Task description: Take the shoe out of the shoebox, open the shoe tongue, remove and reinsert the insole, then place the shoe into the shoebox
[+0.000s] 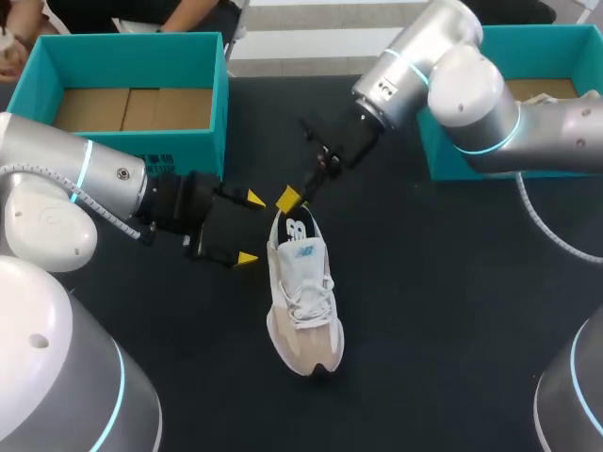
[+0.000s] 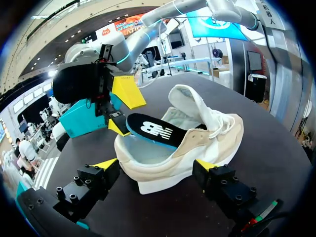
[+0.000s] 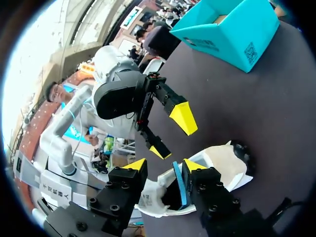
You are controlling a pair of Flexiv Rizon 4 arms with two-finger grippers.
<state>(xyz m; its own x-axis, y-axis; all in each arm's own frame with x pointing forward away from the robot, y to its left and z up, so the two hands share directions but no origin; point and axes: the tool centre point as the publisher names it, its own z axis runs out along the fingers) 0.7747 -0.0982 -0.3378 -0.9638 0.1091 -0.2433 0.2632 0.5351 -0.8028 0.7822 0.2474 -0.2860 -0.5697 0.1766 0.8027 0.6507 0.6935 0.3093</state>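
Sneaker (image 1: 303,301) sits upright on its sole on the black bench (image 1: 452,311), outside both boxes, with its heel end nearest your two end effectors and its toe pointing away from them. You can see its tongue (image 2: 190,101) pulled up and standing over the laces, so the mouth of the shoe gapes wide. The black, blue-edged insole (image 2: 150,129) is tilted. Its heel end sticks up out of the collar and its front end is inside the shoe.

Your right end effector (image 3: 165,165) hangs just over the heel with its fingers well apart. The raised end of the insole is between them, against one fingertip, with a clear gap to the other, so it has no hold on it.

Your left end effector (image 1: 251,228) is spread wide and holds nothing. The sneaker's heel is just ahead of its fingertips.

One open teal shoebox (image 1: 132,141) stands behind your left end effector, brown cardboard showing inside. A second teal shoebox (image 1: 443,160) stands behind the right one, partly hidden by that arm.
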